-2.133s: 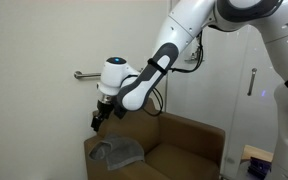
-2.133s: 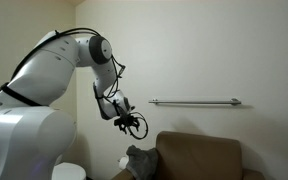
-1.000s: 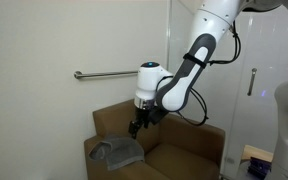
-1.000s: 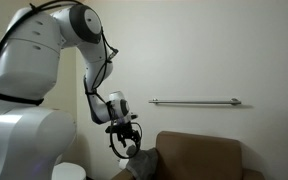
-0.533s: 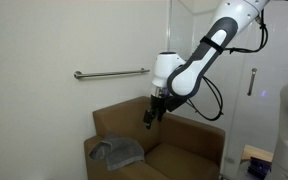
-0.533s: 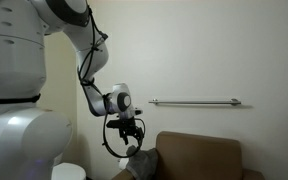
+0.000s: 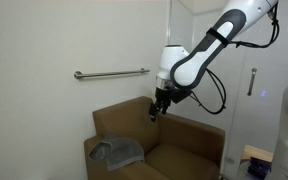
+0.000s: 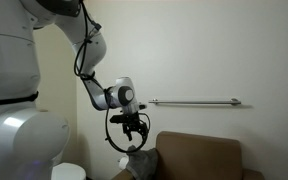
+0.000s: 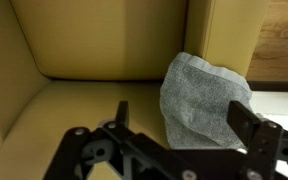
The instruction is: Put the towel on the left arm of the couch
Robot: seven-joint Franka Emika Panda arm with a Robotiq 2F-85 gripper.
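Moved sideways away from the towel (image 7: 117, 152) across the last two seconds. Found claw (image 7: 156, 110) hanging before the couch (image 7: 189, 150) backrest, spread wide, gripping nothing. Confirmed grey towel lying crumpled on the couch arm, well apart from claw. Noted wall rail (image 7: 112, 73) behind.

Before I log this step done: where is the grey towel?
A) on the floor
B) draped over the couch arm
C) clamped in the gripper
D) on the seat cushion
B: the grey towel lies over the couch arm, while the open gripper hangs above the couch, apart from it.
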